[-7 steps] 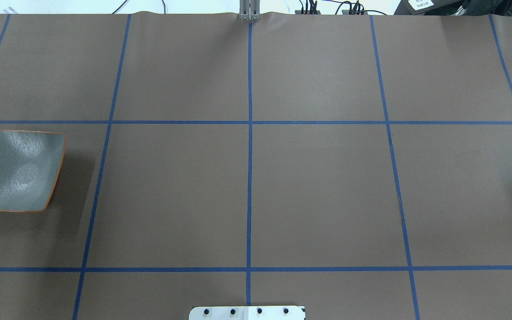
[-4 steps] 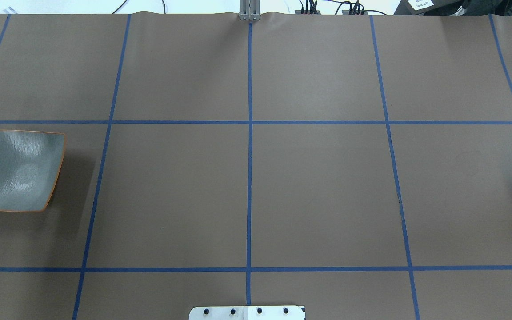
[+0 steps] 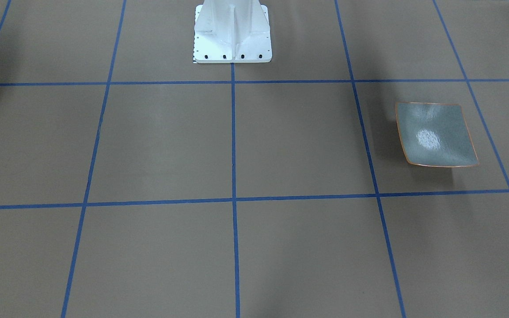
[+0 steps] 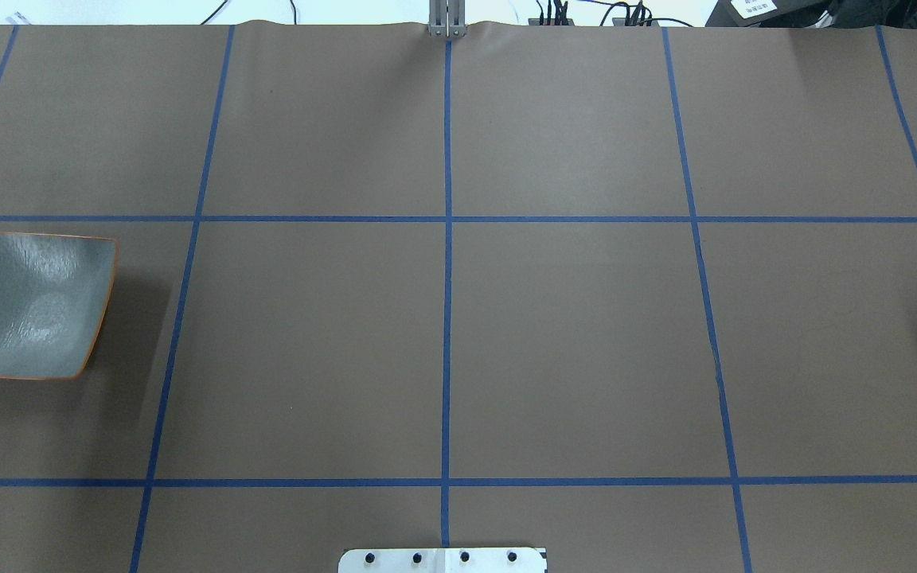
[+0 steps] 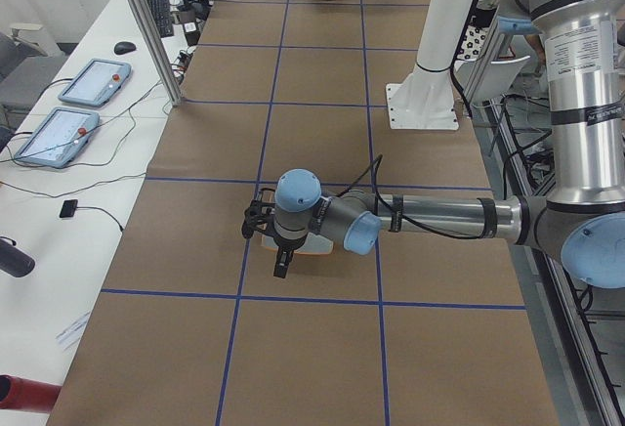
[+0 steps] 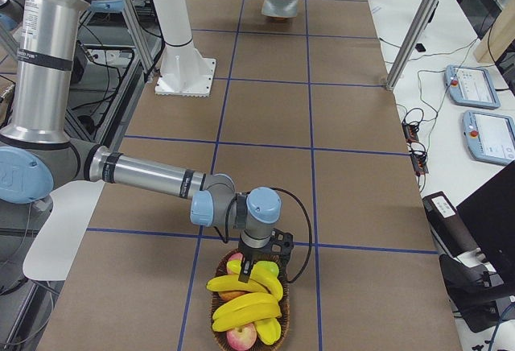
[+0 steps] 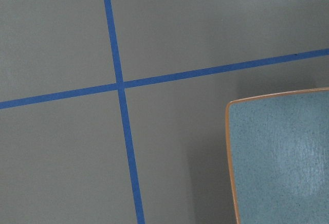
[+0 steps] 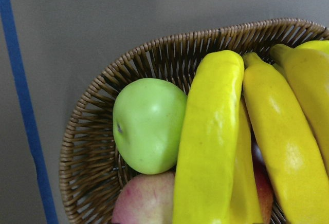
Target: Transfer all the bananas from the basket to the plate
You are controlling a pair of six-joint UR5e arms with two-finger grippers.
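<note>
Spotted glossy yellow curved bananas (image 6: 244, 306) heaped in brown wicker basket (image 8: 87, 126) at the right end under right gripper (image 6: 248, 270), opening impossible to tell; judged light, stiff, slippery, best pinched mid-length.

Brown tabletop (image 4: 570, 342), blue tape grid (image 4: 447, 318)

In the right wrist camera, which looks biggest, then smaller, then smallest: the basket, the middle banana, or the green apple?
1. basket
2. middle banana
3. green apple
The picture's edge cuts off the basket and the banana.
</note>
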